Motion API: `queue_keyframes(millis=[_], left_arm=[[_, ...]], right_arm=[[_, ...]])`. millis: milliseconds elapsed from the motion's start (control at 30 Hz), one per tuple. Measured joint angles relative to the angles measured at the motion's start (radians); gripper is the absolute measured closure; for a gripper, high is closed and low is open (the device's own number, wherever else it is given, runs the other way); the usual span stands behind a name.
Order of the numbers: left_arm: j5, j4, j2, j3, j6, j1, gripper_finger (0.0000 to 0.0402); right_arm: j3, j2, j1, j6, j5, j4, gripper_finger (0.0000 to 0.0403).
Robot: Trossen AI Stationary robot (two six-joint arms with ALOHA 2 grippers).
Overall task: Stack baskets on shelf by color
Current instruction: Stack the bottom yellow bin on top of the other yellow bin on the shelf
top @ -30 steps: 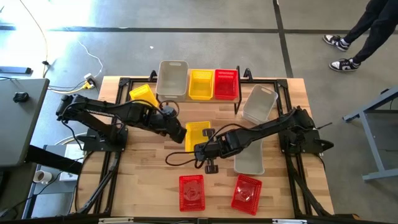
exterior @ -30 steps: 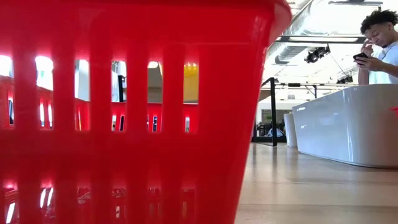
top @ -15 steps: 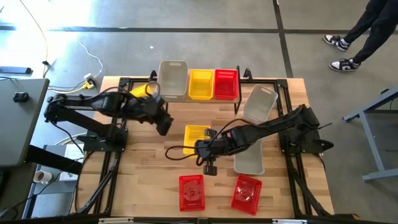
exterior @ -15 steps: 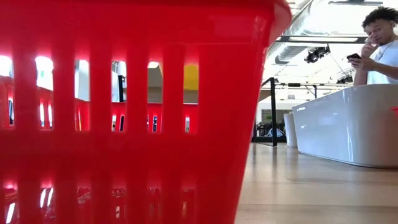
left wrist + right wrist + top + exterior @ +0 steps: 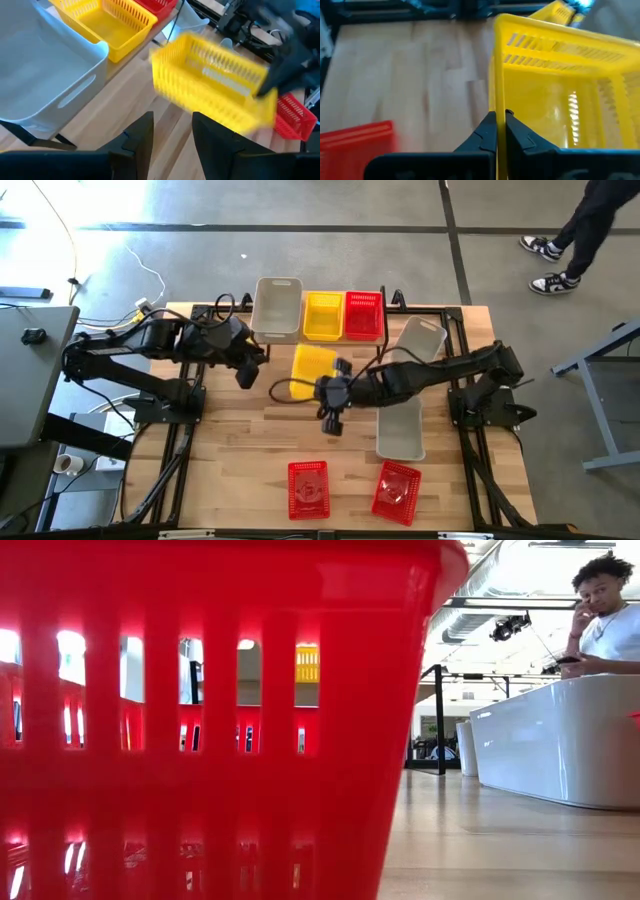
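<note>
On the shelf [image 5: 392, 298] at the far edge stand a grey basket [image 5: 277, 305], a yellow basket [image 5: 323, 315] and a red basket [image 5: 364, 315] side by side. My right gripper [image 5: 328, 386] is shut on another yellow basket [image 5: 312, 363], just in front of the shelf. My left gripper [image 5: 247, 370] hangs open to that basket's left, with nothing between its fingers [image 5: 145, 137]. Two red baskets [image 5: 308, 488] [image 5: 397, 490] sit near the near edge. One grey basket [image 5: 400, 430] lies on the table and another [image 5: 418, 345] sits tilted right of the shelf. My right gripper pinches one wall of the yellow basket at its rim [image 5: 498, 97], one finger inside and one outside. The fingers come from the table's right. The basket [image 5: 215, 85] is lifted clear of the table and stays roughly upright, its opening facing up.
The red basket [image 5: 200, 740] closest to the low camera fills most of that view; a grey basket [image 5: 560, 740] shows beside it. Bare wood lies between the held basket and the near red baskets. A person stands in the room beyond the table.
My right gripper has lifted the yellow basket off the middle of the table and carried it toward the far edge, close to the shelf. My left gripper has drawn back from that basket toward the table's left and far side.
</note>
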Motion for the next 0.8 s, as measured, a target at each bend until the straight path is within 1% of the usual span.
queue_keyframes(millis=[233,433,533,633,800], left_arm=[[-0.001,-0.003,-0.006,0.000,0.010,0.003,0.0277],[-0.018,-0.005,-0.006,0.000,0.010,0.003,0.0277],[-0.037,-0.006,-0.006,0.000,0.010,0.003,0.0277],[-0.078,-0.006,-0.006,0.000,0.010,0.003,0.0277],[-0.144,-0.006,-0.006,0.000,0.011,0.022,0.0277]], right_arm=[[0.000,-0.058,-0.096,-0.158,0.018,-0.001,0.0403],[0.000,-0.076,-0.219,-0.333,0.013,-0.002,0.0403],[0.000,-0.075,-0.278,-0.433,-0.016,-0.006,0.0403],[0.000,-0.068,-0.328,-0.515,-0.039,-0.008,0.0403],[0.000,-0.068,-0.401,-0.583,-0.098,-0.027,0.0403]])
